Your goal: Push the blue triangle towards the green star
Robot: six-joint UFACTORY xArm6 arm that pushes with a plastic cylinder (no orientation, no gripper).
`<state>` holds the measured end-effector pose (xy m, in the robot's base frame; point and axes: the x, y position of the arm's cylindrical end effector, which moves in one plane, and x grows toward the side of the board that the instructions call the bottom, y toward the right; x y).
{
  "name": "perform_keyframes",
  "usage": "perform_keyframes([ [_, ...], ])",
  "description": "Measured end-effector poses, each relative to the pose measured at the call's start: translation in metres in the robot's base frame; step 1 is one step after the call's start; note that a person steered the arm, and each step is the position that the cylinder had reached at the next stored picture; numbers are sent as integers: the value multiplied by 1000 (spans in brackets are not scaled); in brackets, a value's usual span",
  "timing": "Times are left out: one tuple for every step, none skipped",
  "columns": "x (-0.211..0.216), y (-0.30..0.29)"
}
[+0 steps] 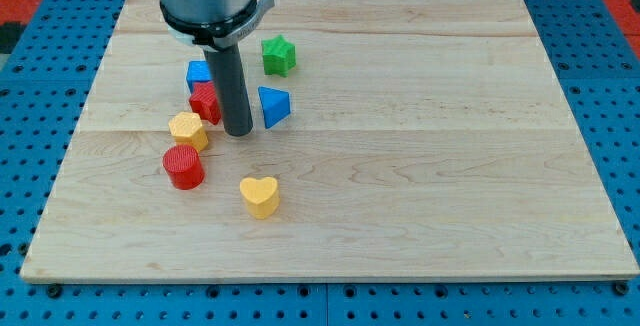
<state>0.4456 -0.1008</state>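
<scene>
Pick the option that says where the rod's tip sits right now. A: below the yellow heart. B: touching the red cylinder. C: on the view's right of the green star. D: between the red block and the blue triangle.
D: my tip rests on the board between the red block on the view's left and the blue triangle on its right, below the green star.

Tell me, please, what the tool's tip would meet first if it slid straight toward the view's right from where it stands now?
Most likely the blue triangle. My tip sits just to its left and slightly lower in the view, so contact could be glancing; depth is hard to judge. The green star lies farther up, off that line.
</scene>
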Motion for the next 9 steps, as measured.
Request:
perform_keyframes([
  [-8,-18],
  [-9,-18],
  [-14,-12],
  [-28,-12],
  [-28,-12],
  [-16,-12],
  [10,-6],
  [49,3],
  [84,-25],
])
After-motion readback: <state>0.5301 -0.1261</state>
